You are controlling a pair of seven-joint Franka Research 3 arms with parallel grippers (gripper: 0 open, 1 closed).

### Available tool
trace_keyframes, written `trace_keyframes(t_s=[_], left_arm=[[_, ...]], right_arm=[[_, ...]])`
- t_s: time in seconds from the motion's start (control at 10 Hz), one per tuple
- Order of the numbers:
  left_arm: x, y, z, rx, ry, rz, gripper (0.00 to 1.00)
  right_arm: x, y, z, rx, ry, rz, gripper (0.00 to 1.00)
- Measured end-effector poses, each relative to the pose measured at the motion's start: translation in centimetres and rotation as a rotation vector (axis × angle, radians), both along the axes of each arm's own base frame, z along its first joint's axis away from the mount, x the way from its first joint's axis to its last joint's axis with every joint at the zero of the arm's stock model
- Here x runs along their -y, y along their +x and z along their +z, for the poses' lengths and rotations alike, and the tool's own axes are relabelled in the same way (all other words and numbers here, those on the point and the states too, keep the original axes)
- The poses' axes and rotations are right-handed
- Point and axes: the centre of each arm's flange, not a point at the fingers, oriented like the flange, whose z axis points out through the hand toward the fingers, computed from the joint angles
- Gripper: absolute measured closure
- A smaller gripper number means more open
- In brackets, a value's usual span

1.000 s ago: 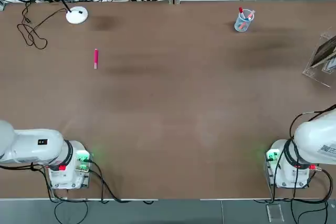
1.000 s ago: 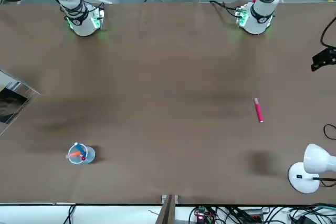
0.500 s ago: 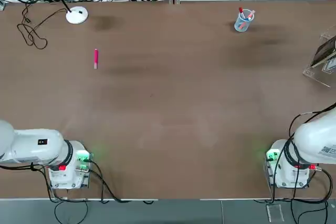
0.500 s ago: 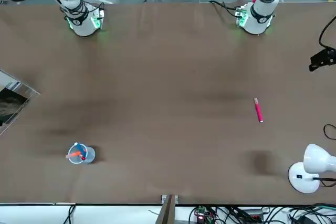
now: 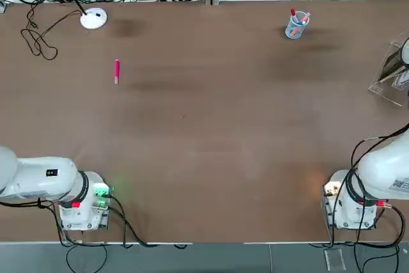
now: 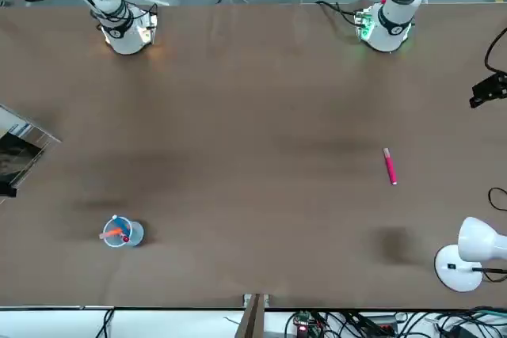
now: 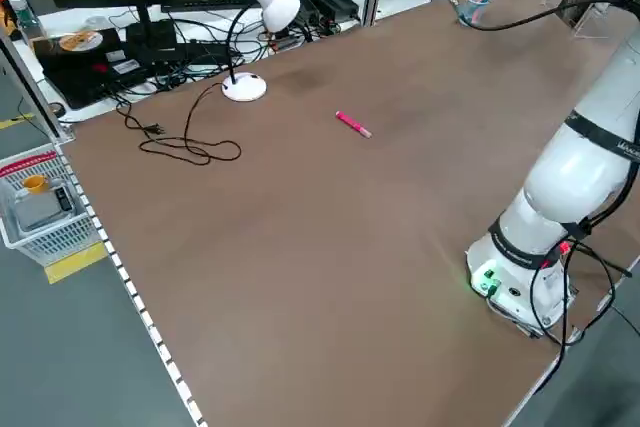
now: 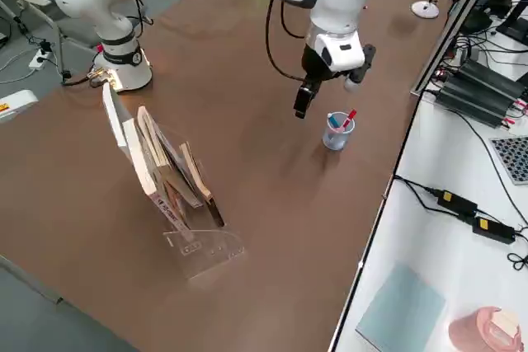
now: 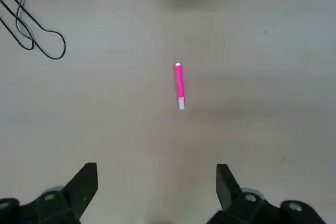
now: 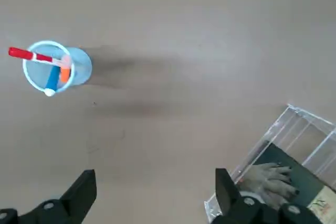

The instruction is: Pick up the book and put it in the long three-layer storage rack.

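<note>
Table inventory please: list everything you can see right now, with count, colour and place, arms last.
book: one, dark cover with a pale hand picture, standing in the rack
long three-layer storage rack: one, clear, at the table's right edge, other flat items in it too
cup of pens: one, clear bluish with red and orange pens, far right part of the table
pink marker: one, lying on the far left part
desk lamp: one, white, far left corner
cable: one, black, looped beside the lamp
table: one, brown
left gripper: fingers open, above the marker, empty
right gripper: fingers open, raised between cup and rack, empty
</note>
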Motion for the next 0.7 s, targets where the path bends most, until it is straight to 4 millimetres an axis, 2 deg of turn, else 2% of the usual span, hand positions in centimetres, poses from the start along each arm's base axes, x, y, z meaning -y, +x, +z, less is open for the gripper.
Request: trace_keyframes(t_s=[0.2,0.4,0.5,0.7], left_arm=[[0.0,0.0,0.0,0.000,0.000,-0.002,0.01],[0.0,0.0,0.0,0.000,-0.001,-0.005,0.01],[0.0,0.0,0.0,0.000,-0.001,-0.006,0.01],[0.0,0.0,0.0,0.001,-0.001,-0.009,0.01]], right_arm=[[-3.4,0.1,1.0,0.015,-0.006,-0.034,0.00],[-6.7,-0.6,3.4,0.038,-0.012,-0.054,0.00],[-7.9,-1.3,4.8,0.046,-0.014,-0.055,0.00],[-8.9,-3.3,7.3,0.056,-0.018,-0.049,0.00]])
